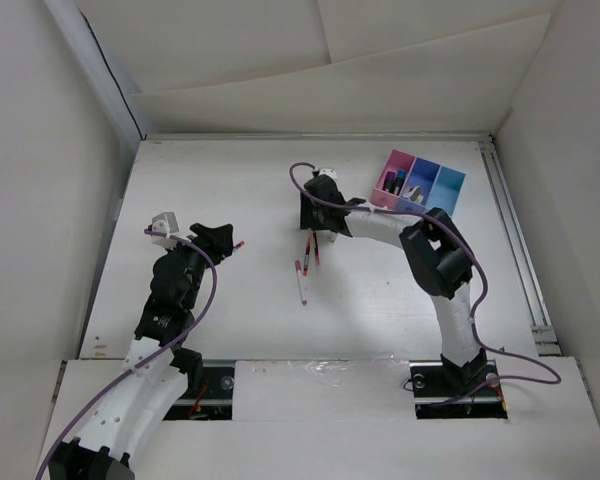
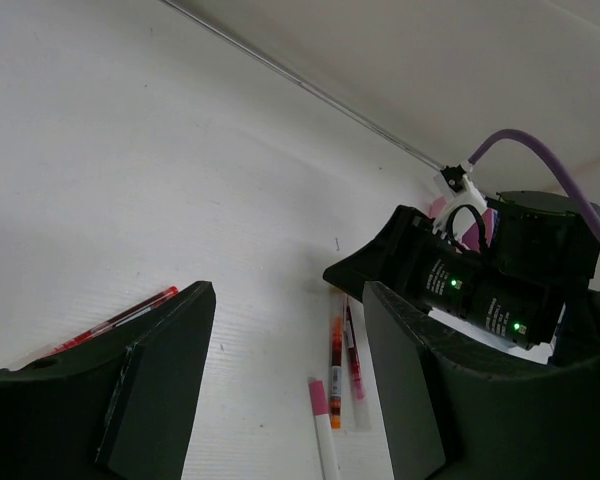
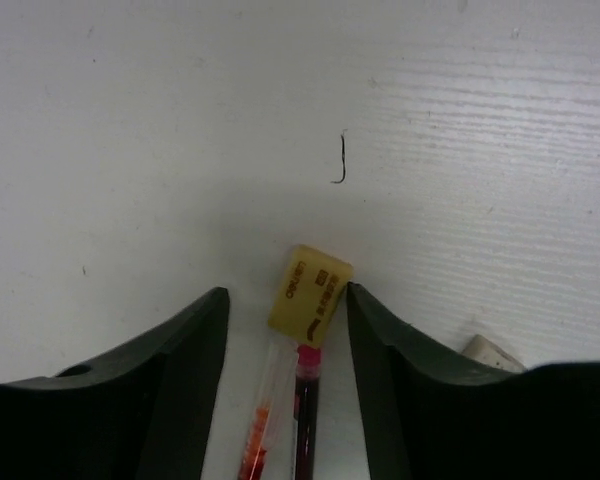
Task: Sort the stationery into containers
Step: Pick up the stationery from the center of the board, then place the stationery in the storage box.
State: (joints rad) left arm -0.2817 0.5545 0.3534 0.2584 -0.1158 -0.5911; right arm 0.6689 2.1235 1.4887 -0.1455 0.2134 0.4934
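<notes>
My right gripper (image 1: 313,212) is open and low over the table. In the right wrist view a yellow eraser (image 3: 310,290) lies between its fingertips (image 3: 285,295), touching the right finger. A clear orange-red pen (image 3: 261,425) and a dark red pen (image 3: 307,420) lie just in front of the eraser. A white pen with a pink tip (image 1: 301,281) lies nearer. My left gripper (image 1: 225,240) is open and empty, with a red pen (image 1: 239,244) beside it. That red pen (image 2: 115,322) lies outside the left finger. The pink, dark blue and cyan tray (image 1: 447,190) stands at the back right.
The pink bin holds a dark item (image 1: 396,181) and the dark blue bin a pale one (image 1: 412,192). A small beige block (image 3: 492,352) lies right of my right finger. Purple cables run along both arms. White walls close in the table on three sides.
</notes>
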